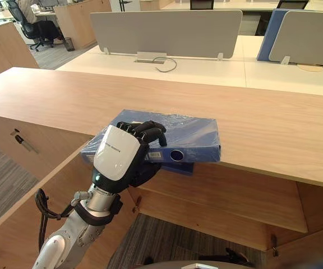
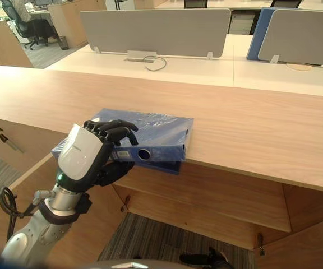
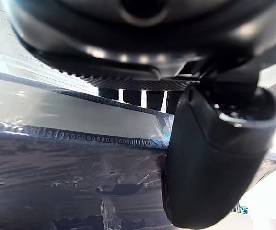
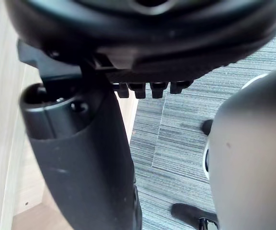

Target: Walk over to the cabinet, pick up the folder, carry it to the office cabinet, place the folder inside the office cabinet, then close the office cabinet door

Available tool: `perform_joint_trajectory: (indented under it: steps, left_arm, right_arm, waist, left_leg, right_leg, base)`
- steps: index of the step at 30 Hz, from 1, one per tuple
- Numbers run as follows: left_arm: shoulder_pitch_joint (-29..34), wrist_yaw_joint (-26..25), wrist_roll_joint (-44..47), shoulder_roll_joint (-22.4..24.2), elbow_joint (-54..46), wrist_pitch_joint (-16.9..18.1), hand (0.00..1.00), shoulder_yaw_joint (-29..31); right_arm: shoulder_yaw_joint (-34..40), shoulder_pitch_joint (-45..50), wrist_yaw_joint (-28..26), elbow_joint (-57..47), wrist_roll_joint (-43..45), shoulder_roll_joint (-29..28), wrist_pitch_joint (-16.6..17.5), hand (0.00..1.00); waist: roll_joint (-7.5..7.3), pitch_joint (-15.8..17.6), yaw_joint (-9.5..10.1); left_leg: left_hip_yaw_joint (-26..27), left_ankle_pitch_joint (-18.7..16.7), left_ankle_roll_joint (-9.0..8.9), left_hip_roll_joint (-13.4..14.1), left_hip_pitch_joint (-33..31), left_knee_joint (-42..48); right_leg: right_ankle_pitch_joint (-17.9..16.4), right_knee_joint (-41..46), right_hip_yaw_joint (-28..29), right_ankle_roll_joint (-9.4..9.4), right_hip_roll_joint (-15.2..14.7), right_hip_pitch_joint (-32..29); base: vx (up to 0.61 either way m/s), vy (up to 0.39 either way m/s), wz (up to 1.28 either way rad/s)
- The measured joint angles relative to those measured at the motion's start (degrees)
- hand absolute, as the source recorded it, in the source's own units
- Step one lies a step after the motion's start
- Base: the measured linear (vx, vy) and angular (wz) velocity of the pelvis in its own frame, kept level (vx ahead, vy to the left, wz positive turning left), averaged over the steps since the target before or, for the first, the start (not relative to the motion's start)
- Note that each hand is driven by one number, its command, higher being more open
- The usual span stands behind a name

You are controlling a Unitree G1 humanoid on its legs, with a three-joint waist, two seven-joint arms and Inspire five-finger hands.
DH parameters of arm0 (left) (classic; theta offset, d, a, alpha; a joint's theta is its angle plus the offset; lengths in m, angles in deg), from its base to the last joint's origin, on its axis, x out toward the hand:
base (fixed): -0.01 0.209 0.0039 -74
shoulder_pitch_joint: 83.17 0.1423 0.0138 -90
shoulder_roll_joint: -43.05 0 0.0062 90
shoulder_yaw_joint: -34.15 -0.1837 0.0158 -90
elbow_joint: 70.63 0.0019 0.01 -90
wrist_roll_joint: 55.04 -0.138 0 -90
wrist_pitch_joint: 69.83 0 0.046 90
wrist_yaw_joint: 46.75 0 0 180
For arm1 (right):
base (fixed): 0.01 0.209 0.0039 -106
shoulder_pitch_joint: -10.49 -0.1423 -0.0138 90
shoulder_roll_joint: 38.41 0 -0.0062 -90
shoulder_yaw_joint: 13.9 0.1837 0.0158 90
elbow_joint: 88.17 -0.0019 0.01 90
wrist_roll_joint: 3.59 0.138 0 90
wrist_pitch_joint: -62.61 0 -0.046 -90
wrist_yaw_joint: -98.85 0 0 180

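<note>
Left eye view: left robot hand [image 1: 129, 154] grips blue folder [image 1: 187, 133] on wooden cabinet top [image 1: 273, 126], desks [image 1: 212, 70] behind.

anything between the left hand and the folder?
Nothing visible. The left hand grips the blue folder at the cabinet top's near edge: fingers curled over its top, thumb underneath.

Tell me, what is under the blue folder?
The wooden cabinet top lies under most of the folder. Its near edge overhangs; there the left hand grips it, fingers above, thumb below. Anything flat between folder and wood is covered.
</note>
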Motion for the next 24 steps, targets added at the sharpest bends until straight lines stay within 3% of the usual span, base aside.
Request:
perform_joint_trajectory:
  steps: [2,4,6,7,8,10,13,16,19,21,24]
  left_arm:
    - [0.1,0.1,-0.3,2.0,0.1,-0.6,0.00,0.1]
    - [0.3,0.5,-1.2,7.0,0.1,-1.3,0.00,0.1]
    - [1.2,0.7,1.2,16.8,-1.0,-2.9,0.00,1.1]
    - [1.3,0.7,3.0,19.3,-1.7,-3.3,0.00,1.6]
    - [1.3,1.1,9.9,23.1,-3.5,-4.2,0.00,2.1]
    - [1.2,1.5,20.2,26.1,-6.0,-5.4,0.00,3.0]
    - [0.8,3.6,39.6,26.6,-6.7,-5.3,0.00,4.0]
    - [0.7,8.7,59.8,26.6,-6.6,-5.1,0.00,4.6]
    - [0.0,10.2,65.2,26.9,-6.4,-5.0,0.00,4.0]
    - [0.0,11.7,68.6,27.8,-6.4,-5.0,0.00,3.4]
    - [-0.1,12.5,71.3,29.3,-6.4,-4.8,0.00,2.1]
  right_arm:
    - [0.0,0.0,0.0,0.0,0.0,0.0,0.0,1.00]
    - [0.4,0.2,0.1,0.0,0.0,0.0,0.0,1.00]
    - [0.6,0.7,0.5,-0.2,0.1,-0.1,0.0,1.00]
    - [0.6,0.8,0.5,-0.3,0.1,-0.1,0.0,1.00]
    - [0.6,1.2,0.6,-0.6,0.7,-0.1,0.0,1.00]
    - [0.7,1.3,0.6,-0.6,2.5,0.0,0.0,1.00]
    - [0.7,2.4,0.7,-2.0,6.7,-0.2,0.4,1.00]
    - [1.5,5.0,0.8,-6.6,12.0,-0.8,1.9,1.00]
    - [5.2,7.3,1.4,-11.3,13.7,-2.2,2.7,1.00]
    - [4.8,11.1,2.6,-20.5,14.1,-3.7,2.6,1.00]
    - [2.5,18.4,3.3,-36.5,13.4,-6.0,2.5,1.00]
  waist:
    - [-0.08,0.0,-0.02]
    - [-0.09,0.0,-0.04]
    - [-0.24,-0.1,-0.14]
    - [-0.22,-0.3,-0.16]
    - [-0.22,-0.3,-0.20]
    - [-0.30,-0.4,-0.49]
    - [-0.32,-0.4,-0.81]
    - [-0.74,-0.2,-3.15]
    - [-1.01,0.1,-4.62]
    - [-0.92,1.4,-6.34]
    - [-0.72,2.2,-6.92]
  left_leg:
    - [0.3,0.0,0.00,0.1,0.1,0.0]
    - [0.8,0.0,0.01,0.2,0.3,0.0]
    - [1.5,0.0,0.01,0.4,0.6,-0.3]
    - [1.9,0.0,0.01,0.5,0.5,-0.4]
    - [2.7,0.0,0.01,0.7,0.6,-0.4]
    - [3.9,0.0,0.00,1.0,0.8,-0.6]
    - [7.3,-0.1,-0.06,1.6,1.4,-1.1]
    - [12.5,-0.2,0.02,1.7,2.4,-1.1]
    - [15.7,-0.3,0.16,1.5,3.3,-1.1]
    - [18.3,-1.0,0.66,1.4,4.9,-1.1]
    - [23.8,-3.0,0.59,1.6,6.4,-0.8]
  right_leg:
    - [0.0,0.3,0.4,-0.04,0.0,-0.1]
    - [0.0,0.5,0.7,-0.05,0.0,-0.2]
    - [-0.1,0.8,1.7,-0.14,0.0,-0.9]
    - [-0.1,0.9,2.1,-0.16,0.1,-1.3]
    - [-0.1,1.1,2.8,-0.18,0.2,-1.7]
    - [0.0,1.3,3.9,-0.31,0.4,-2.4]
    - [0.5,1.5,7.3,-0.65,0.9,-4.0]
    - [2.2,0.7,12.8,-0.68,1.3,-5.6]
    - [3.2,0.8,16.7,-0.41,1.3,-7.0]
    - [3.7,1.2,19.7,-0.13,1.4,-7.4]
    - [3.7,3.3,24.8,0.04,2.1,-10.2]
  base:
    - [-0.04,0.003,-0.10]
    - [-0.04,0.006,-0.11]
    - [-0.05,0.009,-0.20]
    - [-0.04,0.012,-0.27]
    - [-0.02,0.010,-0.24]
    - [0.00,0.009,-0.35]
    - [0.01,0.024,-0.55]
    - [0.00,0.046,-0.82]
    - [-0.03,0.052,-0.78]
    - [-0.07,0.058,-0.80]
    - [-0.11,0.074,-0.96]
